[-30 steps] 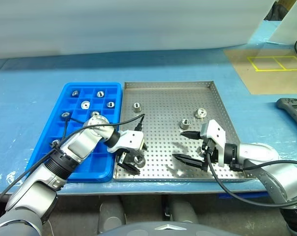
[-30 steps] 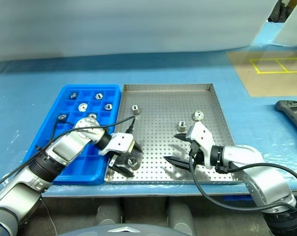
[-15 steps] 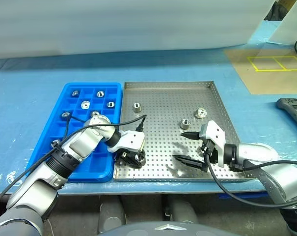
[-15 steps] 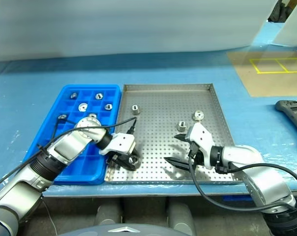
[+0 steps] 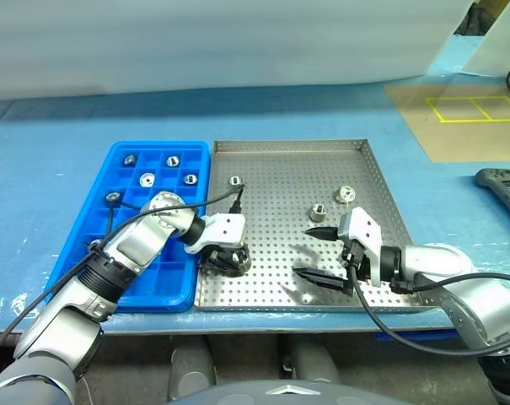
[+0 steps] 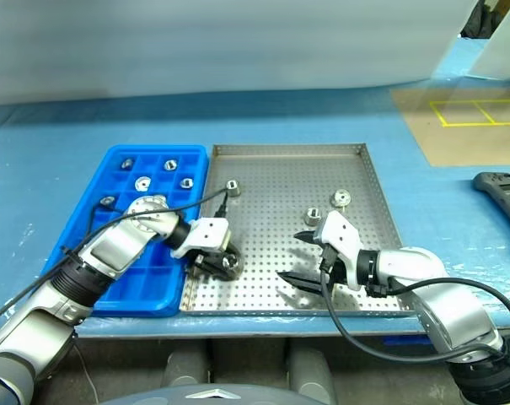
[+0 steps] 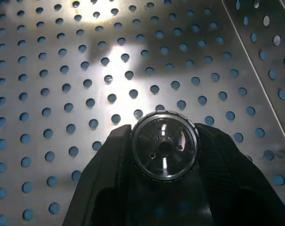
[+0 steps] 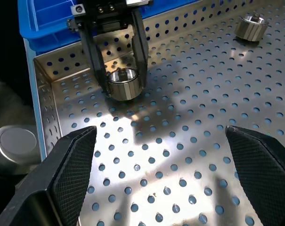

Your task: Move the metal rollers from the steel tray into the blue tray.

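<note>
left gripper (image 7: pixel 165 155): two black fingers (image 7: pixel 107 181) clamped on either side of one metal roller (image 7: pixel 165 146) | roller: round end with centre hole faces the camera | behind claw: perforated floor of steel tray (image 7: pixel 85 70), raised rim off to one side

handset (image 5: pixel 503 187) cut by frame edge, blue tray (image 5: pixel 124 158) partly behind left arm
</note>
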You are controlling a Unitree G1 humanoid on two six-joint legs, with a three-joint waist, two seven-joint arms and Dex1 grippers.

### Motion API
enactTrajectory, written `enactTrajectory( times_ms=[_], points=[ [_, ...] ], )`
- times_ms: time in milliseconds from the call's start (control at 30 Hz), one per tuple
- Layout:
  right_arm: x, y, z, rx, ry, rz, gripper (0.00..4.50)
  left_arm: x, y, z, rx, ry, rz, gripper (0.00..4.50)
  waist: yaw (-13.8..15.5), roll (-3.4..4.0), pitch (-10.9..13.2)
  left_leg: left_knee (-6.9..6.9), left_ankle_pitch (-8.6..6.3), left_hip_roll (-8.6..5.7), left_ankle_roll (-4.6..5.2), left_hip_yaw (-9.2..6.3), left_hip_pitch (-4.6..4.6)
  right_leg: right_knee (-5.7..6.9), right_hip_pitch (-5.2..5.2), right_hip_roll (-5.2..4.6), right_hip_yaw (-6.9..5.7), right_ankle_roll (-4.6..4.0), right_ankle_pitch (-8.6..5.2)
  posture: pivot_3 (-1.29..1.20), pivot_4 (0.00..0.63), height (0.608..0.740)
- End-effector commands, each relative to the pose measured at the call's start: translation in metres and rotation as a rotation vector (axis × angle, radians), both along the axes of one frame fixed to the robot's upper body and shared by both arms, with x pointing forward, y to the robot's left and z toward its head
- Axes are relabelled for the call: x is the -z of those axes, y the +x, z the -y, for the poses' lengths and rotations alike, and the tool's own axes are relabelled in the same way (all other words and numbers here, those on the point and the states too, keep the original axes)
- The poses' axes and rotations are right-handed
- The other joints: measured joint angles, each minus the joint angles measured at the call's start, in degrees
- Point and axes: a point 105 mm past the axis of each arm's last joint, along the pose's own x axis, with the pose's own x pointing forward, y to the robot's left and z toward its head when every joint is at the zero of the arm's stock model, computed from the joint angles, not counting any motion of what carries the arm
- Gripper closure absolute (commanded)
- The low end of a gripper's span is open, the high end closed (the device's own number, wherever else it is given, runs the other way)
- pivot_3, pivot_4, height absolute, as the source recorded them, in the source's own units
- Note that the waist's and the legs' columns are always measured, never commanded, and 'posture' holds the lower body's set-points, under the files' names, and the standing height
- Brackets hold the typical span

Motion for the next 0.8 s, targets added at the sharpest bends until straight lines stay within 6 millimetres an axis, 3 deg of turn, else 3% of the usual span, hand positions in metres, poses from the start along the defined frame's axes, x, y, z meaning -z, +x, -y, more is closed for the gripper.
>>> enactTrajectory(
  times_ms=[33, 467, 800],
  points=[
    [-0.006, 0.005, -0.008, -0.044, 0.016, 0.036, 0.00, -0.023, 0.007, -0.001, -0.042, -0.057, 0.061, 2.81, 0.0, 0.00, 0.0, 0.00, 0.00, 0.00, 0.00, 0.00, 0.00, 0.00, 0.00, 0.00, -0.01, 0.00, 0.00, -0.12, 0.150, 0.740],
    [-0.020, 0.025, -0.034, -0.141, 0.122, 0.055, 0.00, -0.025, 0.012, -0.029, -0.269, -0.091, 0.081, 2.81, 0.6, 0.00, 0.0, 0.00, 0.01, 0.01, -0.01, -0.07, -0.02, 0.02, -0.06, -0.01, -0.10, -0.02, 0.01, 0.02, 0.150, 0.740],
    [-0.016, 0.038, -0.049, -0.232, 0.142, 0.047, 0.00, -0.063, 0.024, -0.039, -0.480, -0.214, 0.159, 2.81, 2.4, 0.00, 0.0, 0.01, 0.01, 0.02, -0.01, -0.11, -0.07, 0.03, -0.10, -0.03, -0.15, -0.03, 0.01, 0.16, 0.150, 0.740]
  ],
)
